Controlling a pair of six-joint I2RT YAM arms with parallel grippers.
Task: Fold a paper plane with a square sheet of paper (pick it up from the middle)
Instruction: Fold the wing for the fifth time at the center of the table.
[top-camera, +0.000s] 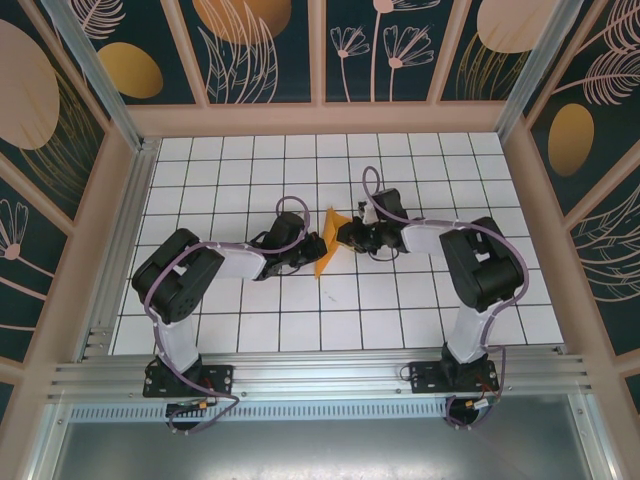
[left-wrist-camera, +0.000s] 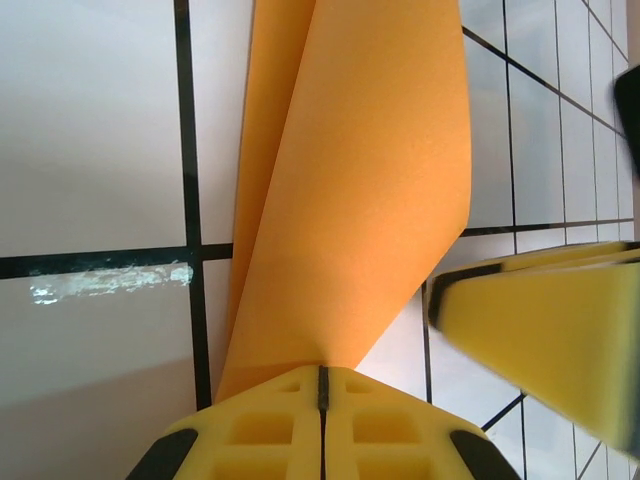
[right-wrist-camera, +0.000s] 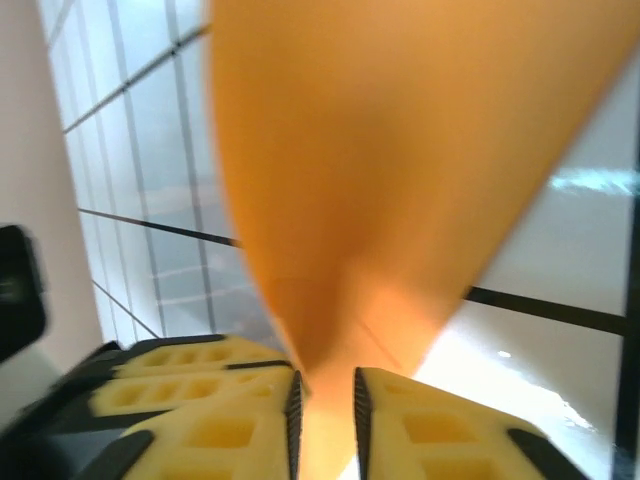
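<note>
The square sheet of paper is orange and folded lengthwise into a narrow pointed shape. It stands on edge at the middle of the tiled table, between both grippers. My left gripper is shut on its lower end; in the left wrist view the paper rises as a curved fold out of the closed gripper. My right gripper meets the sheet from the other side. In the right wrist view the right gripper has a clear gap between its pads, and the paper runs loosely through it.
The white grid-tiled table is fenced by patterned walls on three sides. One right finger shows close beside the paper in the left wrist view. The left gripper's fingers sit just left of the right jaws.
</note>
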